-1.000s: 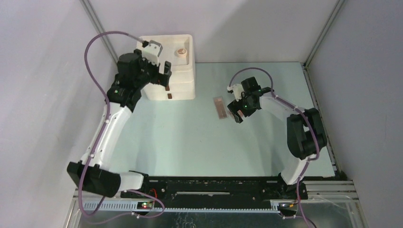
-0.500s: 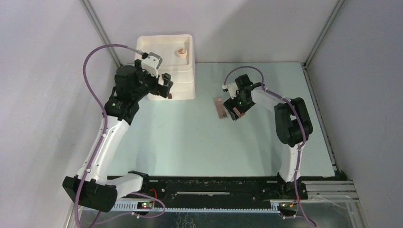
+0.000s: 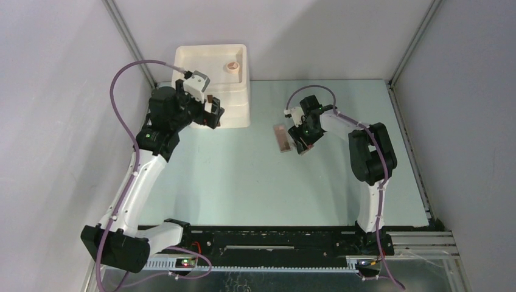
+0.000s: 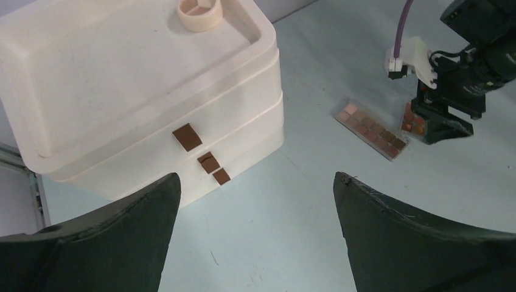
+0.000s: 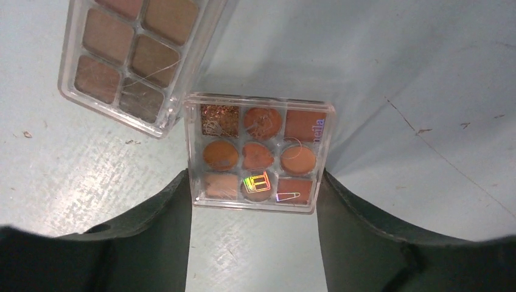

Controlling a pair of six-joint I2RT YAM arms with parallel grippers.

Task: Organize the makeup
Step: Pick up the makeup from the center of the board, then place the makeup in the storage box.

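My right gripper (image 5: 252,182) flanks the square clear-cased orange-pan palette (image 5: 258,152), grip uncertain; my left gripper (image 4: 255,179) gapes empty. That and the long brown-pan palette (image 5: 131,55) lie unsorted right of the cream plastic drawer box (image 3: 231,103).

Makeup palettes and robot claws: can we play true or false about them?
1. The square palette sits between the fingers of the right claw. True.
2. The square palette has six colours. False: it has nine, in three rows of three.
3. The long palette is inside a drawer. False: it lies on the table, right beside the square one.
4. The left claw is open and holds nothing. True.
5. A round ring sits on top of the cream drawer box. True.
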